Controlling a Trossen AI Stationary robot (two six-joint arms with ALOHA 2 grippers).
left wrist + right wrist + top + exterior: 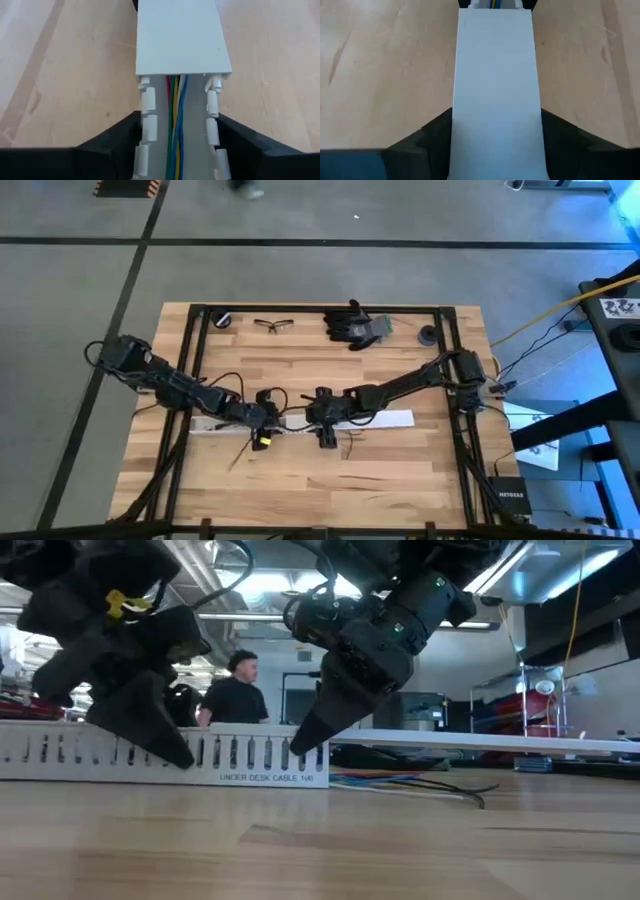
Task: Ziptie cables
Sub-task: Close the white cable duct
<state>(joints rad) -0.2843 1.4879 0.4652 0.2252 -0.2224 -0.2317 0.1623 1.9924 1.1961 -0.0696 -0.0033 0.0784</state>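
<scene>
While straddling the open end of the slotted white cable channel (150,125), left gripper (177,145) low over the wooden table (300,480) left of centre, fingers (115,137) spread just wider than the channel, one outside each slotted wall, not clearly squeezing it. Inside the channel, coloured cables (176,115), red, green, yellow and blue, lying side by side along the floor and passing under the flat white cover (180,35). More cable ends (420,783) spilling loose onto the table past the channel's right end in the low view. Further right, right gripper (495,145) over the covered stretch, fingers (427,140) parted either side of the cover (495,75), seemingly just beside its edges. No ziptie visible anywhere. At the table's far edge, safety glasses (274,325) and black gloves (357,326), well apart from the work. Likely risks: cover skewing or popping off under uneven pressing, cables pinched beneath its edge, or the light channel sliding if one gripper pushes alone.
</scene>
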